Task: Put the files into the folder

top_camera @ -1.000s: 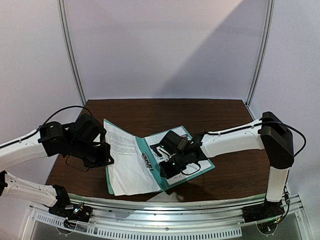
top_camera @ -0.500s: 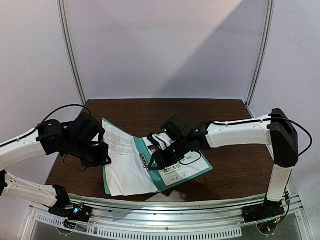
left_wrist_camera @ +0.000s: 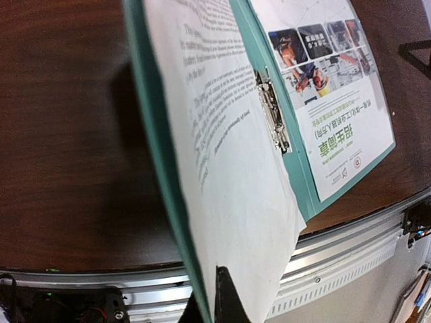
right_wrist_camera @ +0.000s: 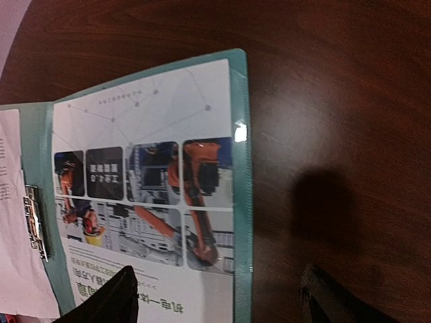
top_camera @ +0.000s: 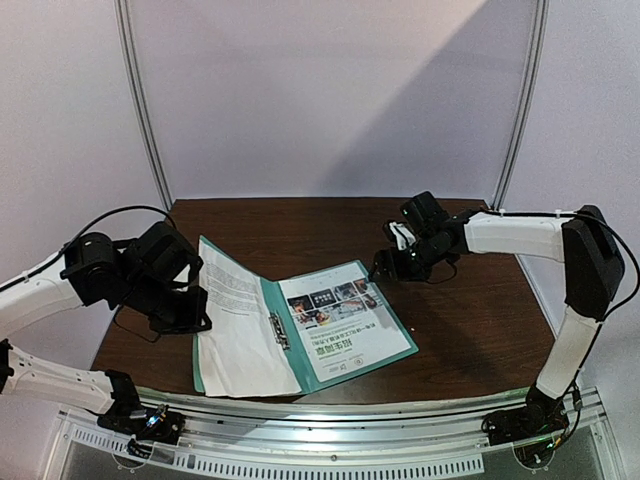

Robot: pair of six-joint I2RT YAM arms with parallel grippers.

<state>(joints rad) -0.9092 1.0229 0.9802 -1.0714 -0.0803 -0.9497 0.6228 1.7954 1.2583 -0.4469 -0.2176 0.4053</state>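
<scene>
My left pincer (top_camera: 193, 316) was clenched on the outer edge of the folder (right_wrist_camera: 37, 145), holding its left cover tilted up off the table (top_camera: 470, 320), with the plain text sheet (left_wrist_camera: 236, 195) lying against the inside of that cover. My right pincer (top_camera: 390, 265) was released, fingers wide with nothing between them, hovering over the folder's far right corner. The photo sheet (top_camera: 340, 320) lay flat on the right half, just beside the metal clip (left_wrist_camera: 273, 114) at the spine.

I judged the plain sheet to be the risk. It looked loose on a sloping cover near the table's front edge, so a quick swing shut, or a slip of my grip, could slide it out or crease it at the clip. My right fingers could also drag the photo sheet if they came down low.

As for writing, the photo sheet bore a large green Chinese heading, seemingly 招生简章, with a small round logo by it. The plain sheet's black print was too blurred to read.
</scene>
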